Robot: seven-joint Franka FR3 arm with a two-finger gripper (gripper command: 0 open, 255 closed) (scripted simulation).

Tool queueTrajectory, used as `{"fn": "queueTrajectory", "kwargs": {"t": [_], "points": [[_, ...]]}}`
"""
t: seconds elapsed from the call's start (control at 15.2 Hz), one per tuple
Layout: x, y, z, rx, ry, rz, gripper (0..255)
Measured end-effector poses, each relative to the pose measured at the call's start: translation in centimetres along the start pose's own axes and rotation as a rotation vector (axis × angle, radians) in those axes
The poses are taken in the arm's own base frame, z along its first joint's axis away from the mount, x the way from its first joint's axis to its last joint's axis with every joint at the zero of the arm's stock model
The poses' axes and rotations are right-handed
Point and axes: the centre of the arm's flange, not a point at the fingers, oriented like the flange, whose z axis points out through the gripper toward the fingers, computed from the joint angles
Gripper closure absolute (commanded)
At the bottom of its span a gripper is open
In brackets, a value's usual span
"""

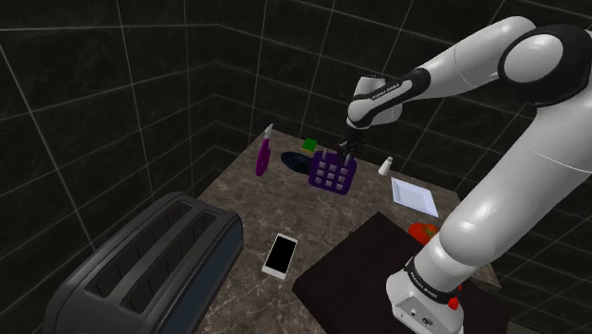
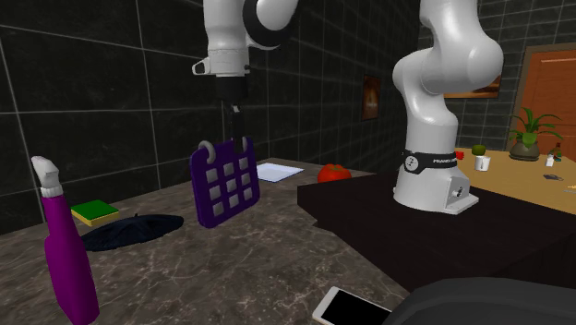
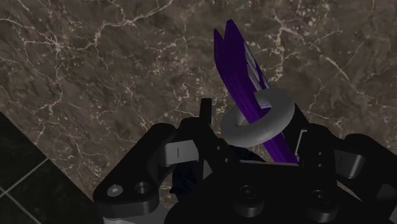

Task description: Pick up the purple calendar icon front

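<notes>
The purple calendar icon (image 1: 332, 172) (image 2: 224, 183) is a flat purple plate with square cut-outs and two grey rings on its top edge. It stands upright under my black gripper (image 1: 344, 147) (image 2: 238, 126), which is open around one ring. Its lower edge seems to be on the marble counter (image 1: 247, 204) (image 2: 277, 268). In the wrist view the calendar icon (image 3: 236, 70) shows edge-on, running away from my gripper (image 3: 249, 137), with a grey ring (image 3: 257, 121) right at the hand.
A purple spray bottle (image 1: 263, 152) (image 2: 66, 254) stands next to a dark plate (image 1: 296, 162) (image 2: 129, 231) and a green sponge (image 1: 309, 144) (image 2: 94, 213). A toaster (image 1: 152, 270), a phone (image 1: 280, 254) (image 2: 346, 307), a white tray (image 1: 415, 194) (image 2: 277, 171), a small shaker (image 1: 385, 167) and a red tomato (image 1: 424, 230) (image 2: 332, 173) share the counter.
</notes>
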Motion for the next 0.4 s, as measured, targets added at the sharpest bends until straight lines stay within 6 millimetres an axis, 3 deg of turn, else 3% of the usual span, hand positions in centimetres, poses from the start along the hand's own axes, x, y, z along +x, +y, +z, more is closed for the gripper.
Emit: {"fn": "queueTrajectory", "kwargs": {"t": [0.4], "points": [[-0.2, 0.2, -2.8, 0.0, 0.0, 0.0, 255]]}}
